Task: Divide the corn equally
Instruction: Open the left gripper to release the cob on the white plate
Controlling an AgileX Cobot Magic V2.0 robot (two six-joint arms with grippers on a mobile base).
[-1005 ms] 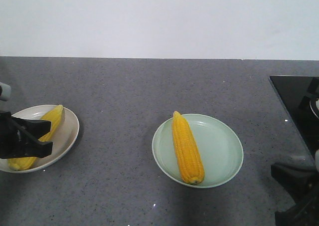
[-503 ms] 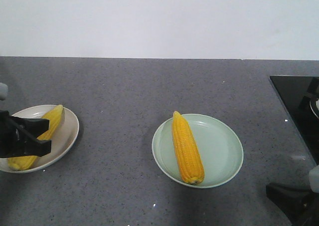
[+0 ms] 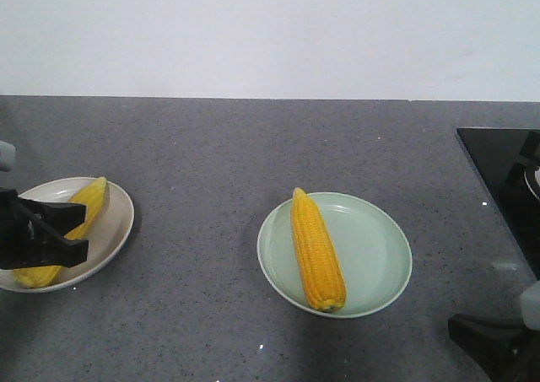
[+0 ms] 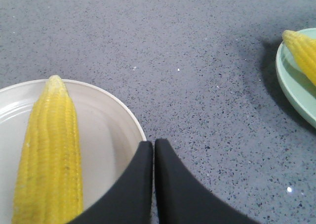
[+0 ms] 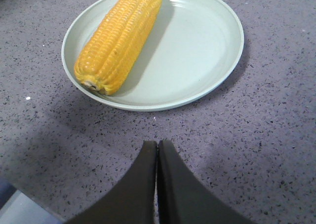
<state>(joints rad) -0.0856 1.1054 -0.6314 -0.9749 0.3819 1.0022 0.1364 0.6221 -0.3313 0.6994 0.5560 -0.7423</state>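
Your desk [image 3: 253, 146], a grey speckled surface, carries two plates and, at its right edge, a black hob [image 3: 506, 180]. The green plate [image 3: 380, 255] sits right of centre, well in from the near edge; the white plate [image 3: 114, 230] sits at the left edge. Open desk lies between them and behind both.

Corn: one cob [image 3: 316, 249] lies on the left half of the green plate, long axis running front to back, tip away from you. One cob [image 3: 80, 213] lies on the white plate, tip toward the far right. I count one per plate; judged so, the split looks even.

Left claw [image 4: 153, 155]: fingers pressed together, holding nothing. It hovers at the white plate's right rim, its cob just to its left and running roughly parallel to it.

Right claw [image 5: 157, 157]: likewise closed and empty, over bare desk at the near right, short of the green plate. That cob lies ahead and left of it, butt end nearest.

Each arm is nearer its own plate.
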